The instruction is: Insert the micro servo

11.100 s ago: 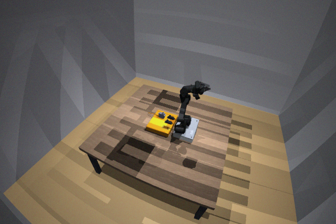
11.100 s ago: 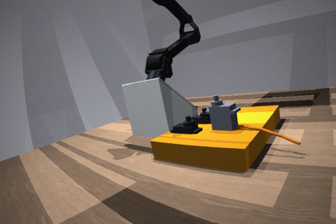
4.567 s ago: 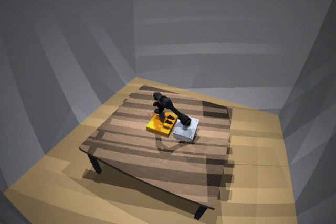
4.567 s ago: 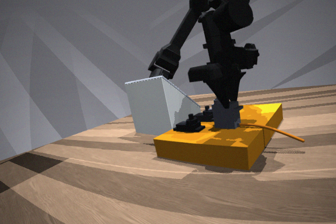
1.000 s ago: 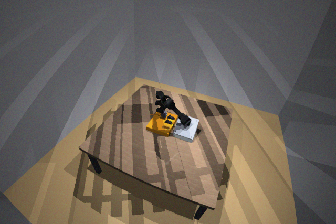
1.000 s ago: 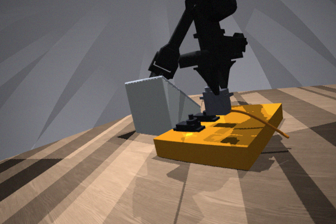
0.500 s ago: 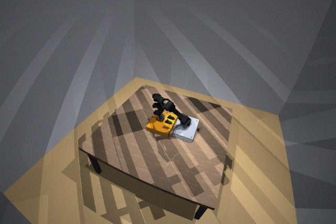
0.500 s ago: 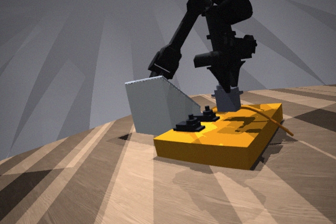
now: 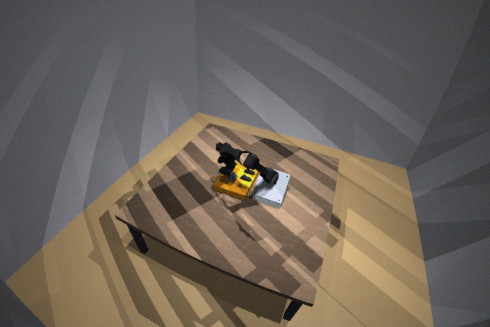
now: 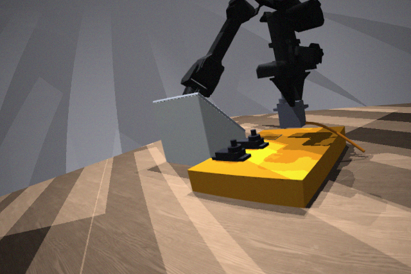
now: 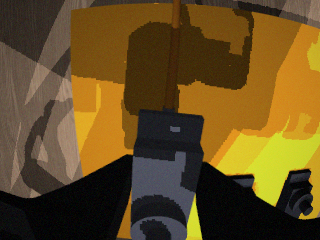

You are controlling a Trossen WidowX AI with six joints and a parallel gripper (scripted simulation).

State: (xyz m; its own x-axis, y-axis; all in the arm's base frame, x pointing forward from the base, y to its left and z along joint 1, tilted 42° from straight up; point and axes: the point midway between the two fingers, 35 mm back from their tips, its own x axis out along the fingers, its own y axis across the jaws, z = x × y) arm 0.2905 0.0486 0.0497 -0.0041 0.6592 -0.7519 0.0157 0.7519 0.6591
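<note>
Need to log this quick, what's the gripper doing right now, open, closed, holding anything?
Gripper: shut on the servo, held above the far end of the deck.

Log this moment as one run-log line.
gripper: shut on micro servo | servo: above deck, shaft up | cable: trailing off deck edge | pocket: empty

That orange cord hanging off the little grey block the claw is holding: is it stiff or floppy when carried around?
Probably bendy but springy. The cable leaves the servo and droops in a smooth curve past the yellow deck edge, neither hanging limp nor staying straight. It looks thin and light, so it likely trails behind whatever the gripper does.
</note>
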